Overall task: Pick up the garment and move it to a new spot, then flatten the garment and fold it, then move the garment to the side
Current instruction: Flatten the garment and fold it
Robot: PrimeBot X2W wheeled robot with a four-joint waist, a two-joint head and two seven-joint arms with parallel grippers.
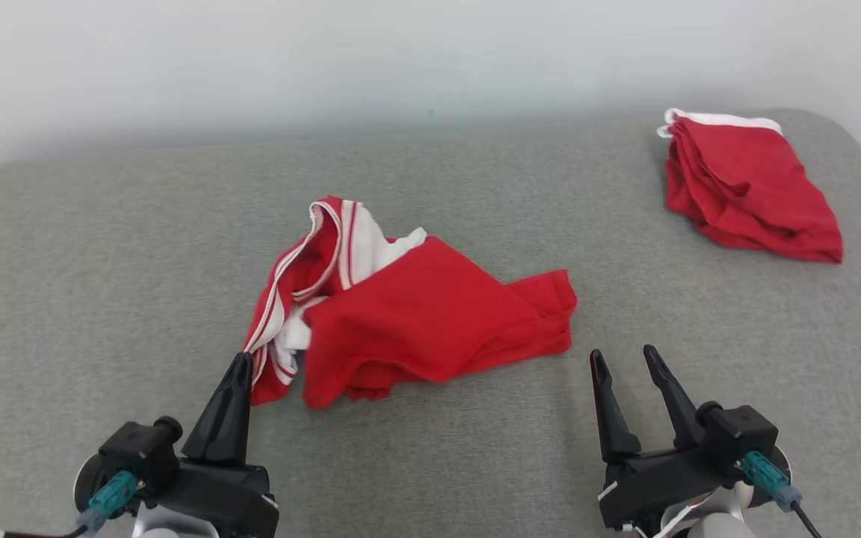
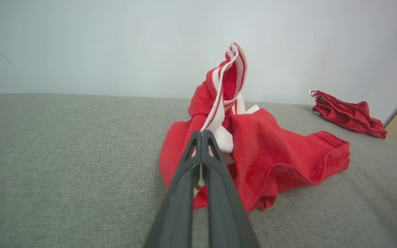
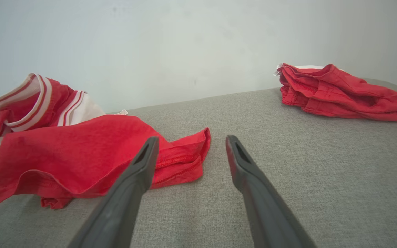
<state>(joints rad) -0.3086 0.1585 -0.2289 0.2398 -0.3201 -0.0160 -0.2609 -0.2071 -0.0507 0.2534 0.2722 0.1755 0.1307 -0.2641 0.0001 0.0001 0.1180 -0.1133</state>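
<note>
The garment is a crumpled pair of red shorts with a white, red-striped waistband, lying in the middle of the grey surface. It shows as a heap in the left wrist view and at the left of the right wrist view. My left gripper is shut at the heap's near-left edge, its tips pinching the white waistband, which rises taut from them. My right gripper stands open just right of the garment's right corner, with nothing between its fingers.
A second red garment, folded, lies at the far right corner of the grey padded surface; it also shows in both wrist views. A pale wall runs behind the surface's far edge.
</note>
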